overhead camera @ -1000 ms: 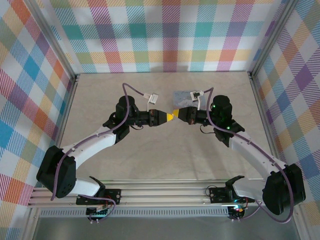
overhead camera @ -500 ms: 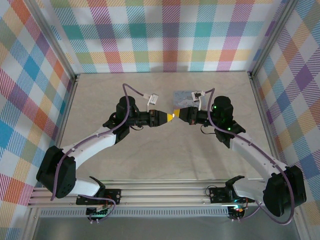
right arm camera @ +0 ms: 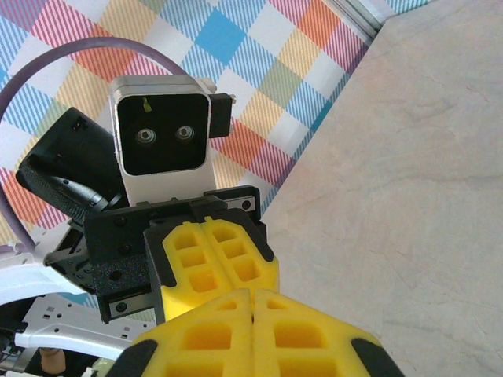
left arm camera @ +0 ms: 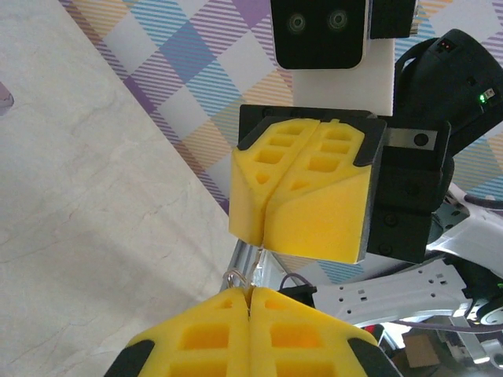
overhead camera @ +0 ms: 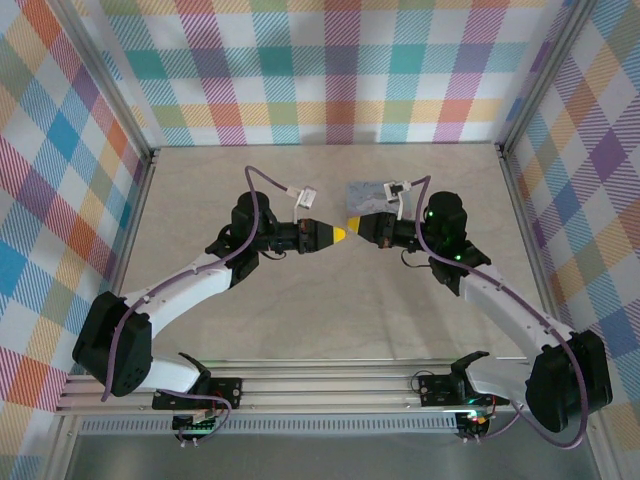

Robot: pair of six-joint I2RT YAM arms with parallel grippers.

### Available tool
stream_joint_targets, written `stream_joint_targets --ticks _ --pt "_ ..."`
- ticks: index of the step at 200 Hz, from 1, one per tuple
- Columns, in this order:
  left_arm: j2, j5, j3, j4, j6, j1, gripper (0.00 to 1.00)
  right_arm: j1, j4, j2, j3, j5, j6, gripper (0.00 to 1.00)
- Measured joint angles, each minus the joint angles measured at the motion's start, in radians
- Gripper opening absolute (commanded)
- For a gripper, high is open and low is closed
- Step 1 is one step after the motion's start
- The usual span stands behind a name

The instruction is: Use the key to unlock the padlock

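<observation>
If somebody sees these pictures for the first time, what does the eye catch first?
First, the two arms facing each other tip to tip above the middle of the table: the left gripper and the right gripper, each with bright yellow fingers shut, nearly touching. Next, the colourful plaid walls around it.

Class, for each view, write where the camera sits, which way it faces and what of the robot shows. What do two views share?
Top external: above and behind the arms, looking down at the table; both arms show.
Left wrist: on the left arm, facing the right fingers; own left fingers at bottom.
Right wrist: mirrored, facing the left fingers; own right fingers at bottom.
Shared: both shut finger pairs.
</observation>
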Motion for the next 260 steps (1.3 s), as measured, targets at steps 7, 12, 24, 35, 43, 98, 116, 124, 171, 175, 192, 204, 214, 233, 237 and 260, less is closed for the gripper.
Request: stream_joint_targets --ticks 7,12,24,35,43,98,116,124,171,175,192,204,214,233,237,260 --pt "0.000 -0.003 0.000 -0.011 0.012 0.000 0.00 0.000 -0.006 0.000 0.000 0.007 -0.004 0.38" --pt "-0.001 -0.009 0.000 -0.021 0.018 0.000 0.00 0.000 -0.016 0.000 0.000 0.011 -0.005 0.43" --pt "-0.002 -0.025 -0.003 -0.048 0.037 0.001 0.00 0.000 -0.046 0.000 0.002 0.026 -0.017 0.50" --pt "-0.003 -0.039 -0.014 -0.055 0.047 0.003 0.00 0.000 -0.087 0.000 0.004 0.045 -0.032 0.59" --pt "-0.005 -0.050 -0.026 -0.064 0.057 0.006 0.00 -0.001 -0.130 0.000 0.012 0.063 -0.051 0.63" --pt "-0.005 -0.134 -0.103 -0.160 0.135 0.013 0.00 -0.002 -0.387 0.093 0.128 0.325 -0.201 0.51" --pt "-0.005 -0.154 -0.122 -0.179 0.156 0.013 0.00 0.002 -0.443 0.210 0.150 0.465 -0.228 0.50" --pt "-0.005 -0.162 -0.129 -0.185 0.164 0.013 0.00 0.010 -0.464 0.267 0.157 0.530 -0.238 0.51" --pt "-0.005 -0.191 -0.156 -0.224 0.206 0.013 0.00 0.055 -0.489 0.472 0.162 0.819 -0.292 0.51" --pt "-0.005 -0.192 -0.157 -0.228 0.208 0.013 0.00 0.058 -0.486 0.481 0.165 0.834 -0.295 0.51" --pt "-0.002 -0.195 -0.158 -0.232 0.221 0.015 0.00 0.060 -0.478 0.531 0.197 0.889 -0.316 0.50" --pt "-0.002 -0.197 -0.158 -0.237 0.231 0.019 0.00 0.060 -0.467 0.565 0.228 0.921 -0.325 0.49" --pt "-0.002 -0.198 -0.158 -0.243 0.239 0.024 0.00 0.059 -0.458 0.586 0.248 0.943 -0.331 0.48" --pt "-0.003 -0.197 -0.158 -0.257 0.254 0.037 0.00 0.059 -0.445 0.613 0.275 0.986 -0.344 0.46" --pt "-0.002 -0.197 -0.158 -0.257 0.256 0.039 0.00 0.059 -0.442 0.621 0.280 0.995 -0.346 0.45" --pt "-0.003 -0.193 -0.158 -0.258 0.265 0.055 0.00 0.059 -0.431 0.663 0.308 1.034 -0.349 0.42"
